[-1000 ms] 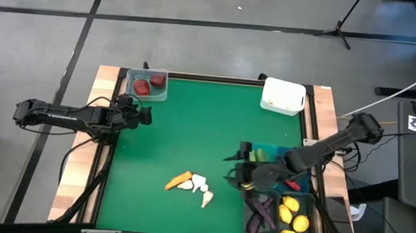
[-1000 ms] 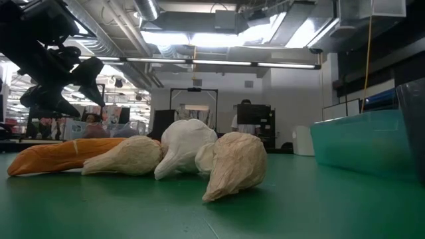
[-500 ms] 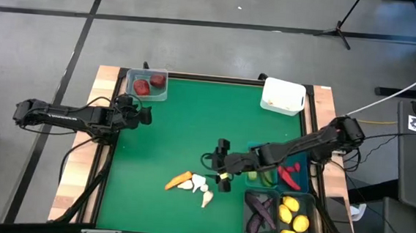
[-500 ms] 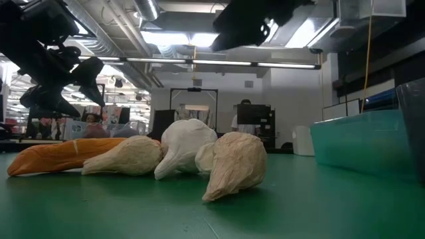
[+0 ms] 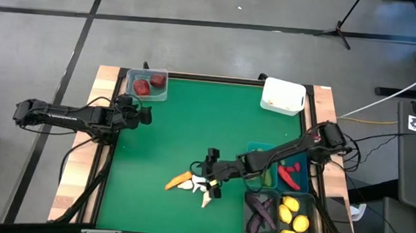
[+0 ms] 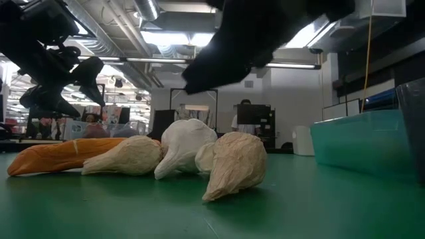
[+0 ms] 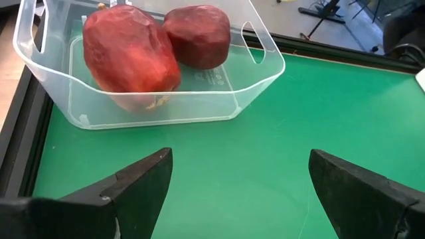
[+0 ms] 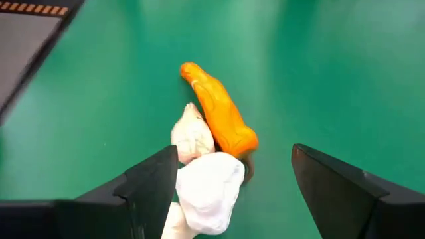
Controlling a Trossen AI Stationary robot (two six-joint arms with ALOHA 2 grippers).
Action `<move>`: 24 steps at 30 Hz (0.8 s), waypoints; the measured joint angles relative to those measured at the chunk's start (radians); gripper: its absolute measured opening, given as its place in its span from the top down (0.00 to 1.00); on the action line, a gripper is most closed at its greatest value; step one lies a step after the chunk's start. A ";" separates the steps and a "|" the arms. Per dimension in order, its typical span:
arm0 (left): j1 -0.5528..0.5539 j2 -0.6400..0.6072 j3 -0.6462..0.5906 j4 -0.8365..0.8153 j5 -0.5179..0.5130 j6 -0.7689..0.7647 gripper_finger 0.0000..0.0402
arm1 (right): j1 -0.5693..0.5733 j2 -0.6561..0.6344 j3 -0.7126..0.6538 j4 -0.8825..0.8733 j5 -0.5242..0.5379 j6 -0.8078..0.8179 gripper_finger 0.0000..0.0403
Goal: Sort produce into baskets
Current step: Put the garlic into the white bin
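Near the front middle of the green surface (image 5: pixel 178 129), the right claw (image 5: pixel 209 184) hung released over a tight cluster of an orange carrot (image 5: pixel 179 179) and white garlic (image 5: pixel 201 189), its fingers spread with nothing between them. Wide bare green lay around that cluster on every side but the right, where the teal bins (image 5: pixel 277 173) and a dark bin holding lemons (image 5: pixel 293 216) and eggplants (image 5: pixel 260 212) crowded the front right corner. A white bin (image 5: pixel 283 95) sat at the far right corner, well apart from the rest. At the far left corner a clear bin (image 5: pixel 147 83) held two dark red fruits (image 5: pixel 148 84), and the left claw (image 5: pixel 140 116) waited just beside the left edge, released and holding nothing. The left wrist view showed its two fingers (image 7: pixel 133 186) wide apart, with the clear bin (image 7: pixel 252 79) and its fruits (image 7: pixel 130 57) ahead, detail the high view did not give. The right wrist view showed the carrot (image 8: pixel 219 113) touching the garlic (image 8: pixel 209 189), which lay partly between that claw's spread fingers (image 8: pixel 149 182). The low view showed the garlic (image 6: pixel 229 162) as several separate bulbs leaning together, the carrot (image 6: pixel 53 156) lying flat beside them, and a teal bin's wall (image 6: pixel 362 143) to one side.
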 joint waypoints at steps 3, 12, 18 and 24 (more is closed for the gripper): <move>0.000 0.000 0.000 0.000 0.000 -0.005 0.14 | 0.000 0.037 0.000 0.035 -0.020 0.000 0.27; 0.000 0.000 0.000 0.000 0.000 -0.012 0.14 | 0.000 0.076 0.001 0.084 -0.059 0.006 0.27; 0.000 0.000 0.000 0.000 0.000 -0.012 0.14 | -0.016 0.118 0.000 0.091 -0.095 0.055 0.27; 0.000 0.000 0.000 0.000 0.001 -0.014 0.14 | -0.034 0.139 0.000 0.093 -0.138 0.117 0.27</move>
